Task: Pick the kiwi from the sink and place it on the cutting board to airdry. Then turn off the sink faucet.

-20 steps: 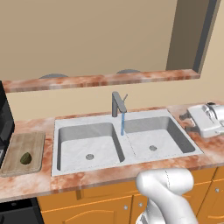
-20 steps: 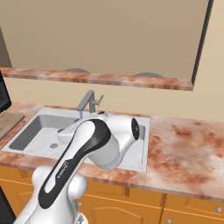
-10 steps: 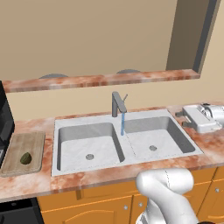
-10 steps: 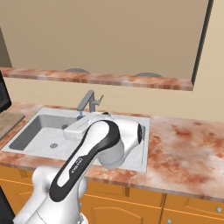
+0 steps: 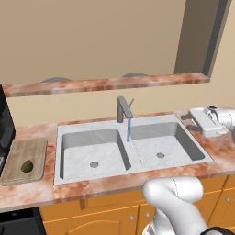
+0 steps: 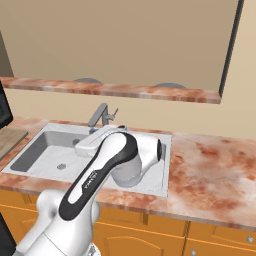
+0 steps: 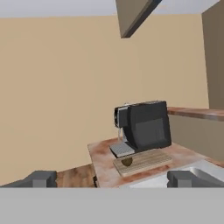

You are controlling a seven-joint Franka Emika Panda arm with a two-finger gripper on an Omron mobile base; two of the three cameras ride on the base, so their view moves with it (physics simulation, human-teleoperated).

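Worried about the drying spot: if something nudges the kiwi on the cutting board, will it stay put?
Probably not. The kiwi looks egg-shaped and smooth, so it may roll. The cutting board appears flat, without a raised edge. Being small, it likely moves easily.

Arm bent up from near base, reaching far right. Gripper (image 5: 187, 120) level, pointing left. Jaws wide apart, holding nothing. Fingertips (image 7: 41, 178) well apart.

Mottled pink-orange stone tabletop (image 5: 32, 193) carrying a light-grey double-basin sink (image 5: 131, 151) set at centre; rectangular light-brown wooden cutting board (image 5: 36, 151) at 9 o'clock; black coffee machine (image 7: 144, 124) beyond the board.
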